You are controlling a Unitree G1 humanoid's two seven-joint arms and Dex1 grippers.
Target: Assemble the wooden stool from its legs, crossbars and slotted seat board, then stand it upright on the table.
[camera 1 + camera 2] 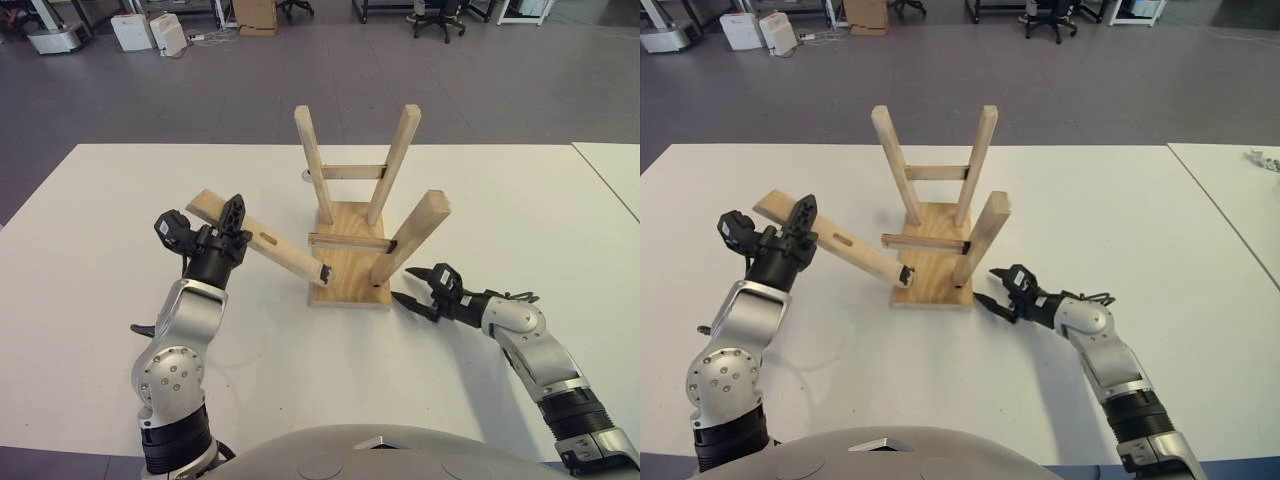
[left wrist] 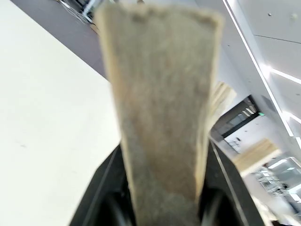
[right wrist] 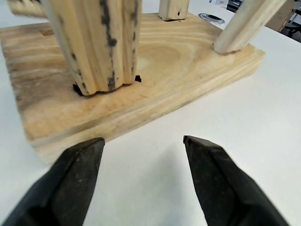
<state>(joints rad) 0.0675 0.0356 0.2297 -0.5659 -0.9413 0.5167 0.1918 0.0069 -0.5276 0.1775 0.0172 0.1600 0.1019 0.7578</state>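
The seat board [image 1: 350, 262] lies flat on the white table [image 1: 90, 250] with three legs standing up from it. Two far legs are joined by a crossbar [image 1: 352, 171]. A second crossbar [image 1: 350, 241] reaches the near right leg [image 1: 412, 238], which leans. My left gripper [image 1: 230, 228] is shut on the fourth leg [image 1: 262, 243], held slanted with its lower end at the board's near left corner. This leg [image 2: 160, 117] runs lengthwise out from the gripper in the left wrist view. My right gripper [image 1: 414, 290] is open just off the board's near right corner [image 3: 141, 101], touching nothing.
A small metal ring [image 1: 306, 176] lies on the table behind the stool. A second white table [image 1: 615, 170] stands at the far right. Chairs, boxes and equipment stand on the grey floor beyond the table.
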